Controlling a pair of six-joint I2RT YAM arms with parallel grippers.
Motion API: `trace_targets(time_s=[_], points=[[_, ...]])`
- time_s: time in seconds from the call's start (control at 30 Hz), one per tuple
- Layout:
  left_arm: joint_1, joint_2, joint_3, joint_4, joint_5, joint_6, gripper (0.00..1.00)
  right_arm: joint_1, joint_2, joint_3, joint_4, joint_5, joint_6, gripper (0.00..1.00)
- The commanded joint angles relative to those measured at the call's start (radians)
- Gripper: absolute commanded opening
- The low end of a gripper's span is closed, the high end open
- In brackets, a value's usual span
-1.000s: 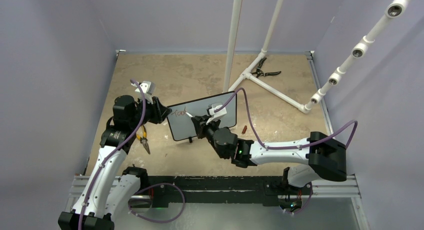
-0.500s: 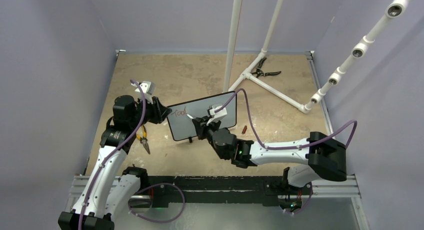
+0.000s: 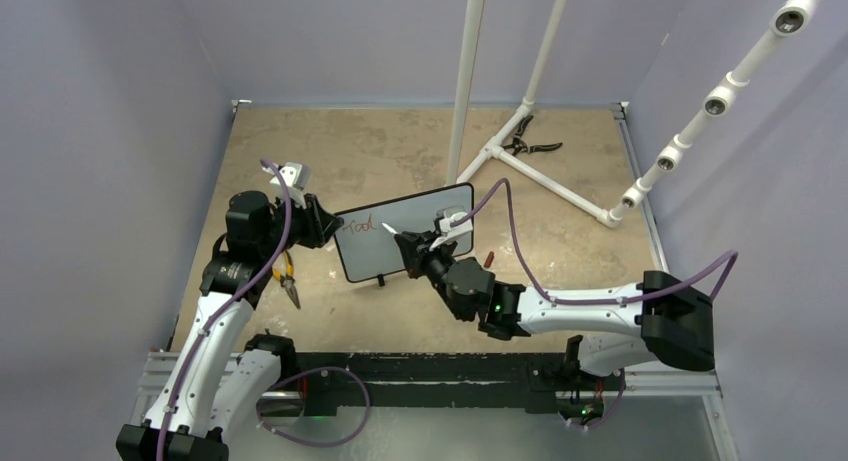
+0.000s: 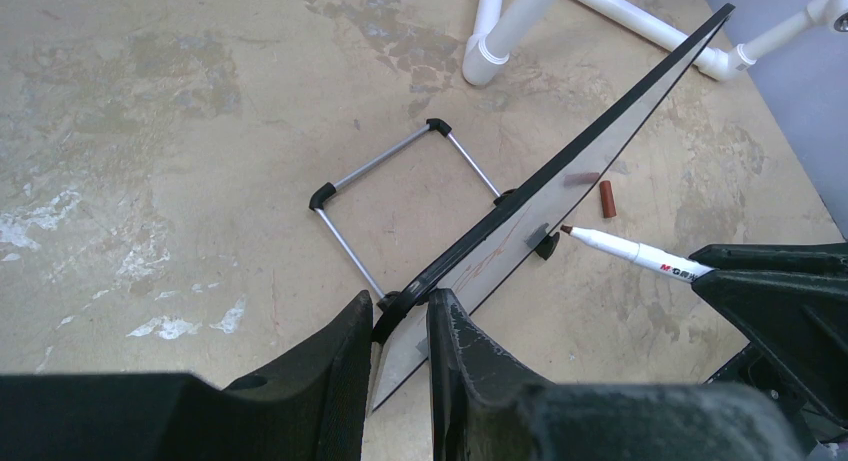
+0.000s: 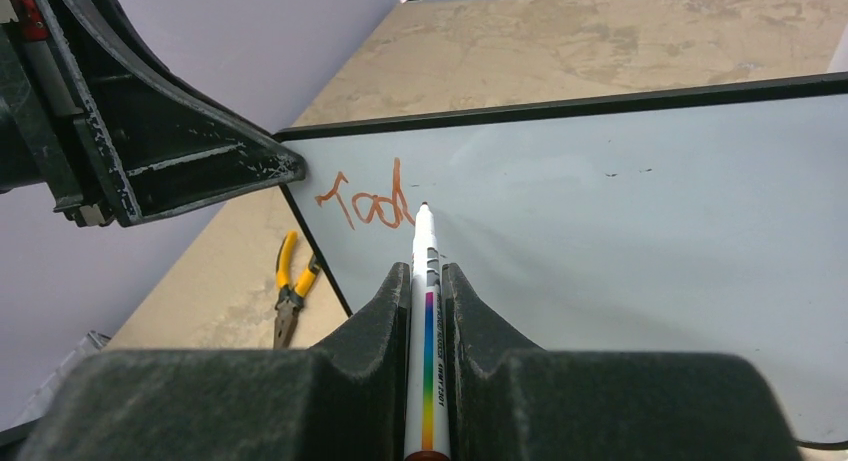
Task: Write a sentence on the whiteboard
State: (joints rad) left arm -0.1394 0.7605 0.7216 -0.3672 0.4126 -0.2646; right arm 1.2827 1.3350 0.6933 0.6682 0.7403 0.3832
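Left gripper (image 4: 398, 316): extended forward, clamped on left edge of black-framed white whiteboard (image 3: 365, 259).
Right gripper (image 5: 425, 281): closed on white marker (image 5: 421, 236); tip just right of red handwritten word (image 5: 365, 206).
Whiteboard: upright, centre of tan table (image 3: 400, 151).

We see a left arm (image 3: 215, 331) and a right arm (image 3: 590, 311) with white tubular links between black joint housings. A purple cable (image 3: 290, 213) runs along each. The left gripper (image 4: 400, 306) and right gripper (image 5: 425, 271) carry black wedge-shaped fingers (image 4: 330, 371), scuffed pale at the edges. A green light (image 3: 497, 308) glows on the right arm.

One whiteboard (image 3: 365, 251), one marker (image 5: 422, 243), two pliers (image 3: 287, 278)
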Motion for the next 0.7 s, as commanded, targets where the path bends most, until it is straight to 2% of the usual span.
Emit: trace_targets(time_s=[0.0, 0.67], points=[[0.001, -0.01, -0.002, 0.029, -0.012, 0.013, 0.12, -0.003, 0.002, 0.006, 0.061, -0.006, -0.036, 0.0], [0.002, -0.013, -0.002, 0.03, -0.012, 0.013, 0.12, -0.023, 0.06, 0.056, 0.072, 0.042, -0.063, 0.0]])
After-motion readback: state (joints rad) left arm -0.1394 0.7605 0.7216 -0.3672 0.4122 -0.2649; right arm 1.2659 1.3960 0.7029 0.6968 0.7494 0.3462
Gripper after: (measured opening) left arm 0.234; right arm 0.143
